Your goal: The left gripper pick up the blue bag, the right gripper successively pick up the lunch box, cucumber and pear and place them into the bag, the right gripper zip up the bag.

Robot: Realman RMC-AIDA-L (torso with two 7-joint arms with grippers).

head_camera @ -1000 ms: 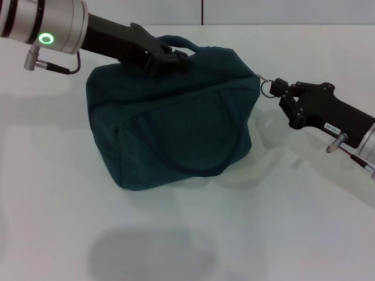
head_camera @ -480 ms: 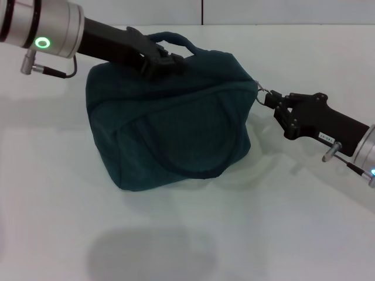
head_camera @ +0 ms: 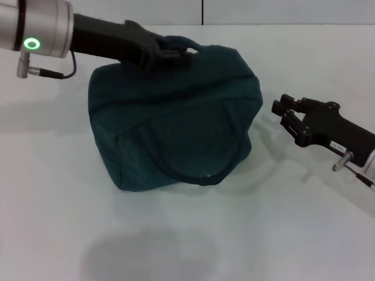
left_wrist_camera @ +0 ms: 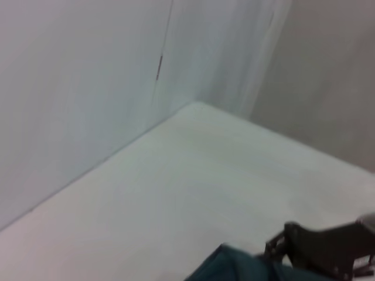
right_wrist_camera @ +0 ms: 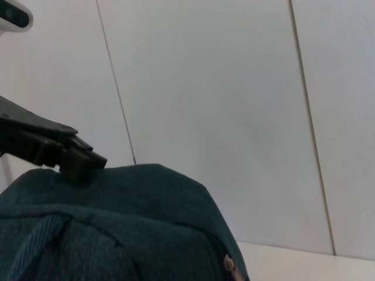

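The dark blue bag (head_camera: 176, 126) stands on the white table, bulging, with its top closed. My left gripper (head_camera: 167, 51) is shut at the bag's top, in front of the handle (head_camera: 183, 41) at the back. My right gripper (head_camera: 281, 105) is nearly shut and empty, a little to the right of the bag's right end and apart from it. The right wrist view shows the bag (right_wrist_camera: 117, 225), its zipper pull (right_wrist_camera: 228, 264) at the end, and the left gripper (right_wrist_camera: 67, 153) on top. The lunch box, cucumber and pear are not in view.
The white table (head_camera: 263, 222) lies bare around the bag, with a wall behind it (head_camera: 263, 12). The left wrist view shows the table's far corner (left_wrist_camera: 193, 105), a bit of the bag (left_wrist_camera: 231, 266) and the right gripper (left_wrist_camera: 316, 252).
My right gripper has let go of the zipper pull and drawn back to the right and down. The bag's right end has settled. The left arm has shifted slightly left, still shut at the bag's top.
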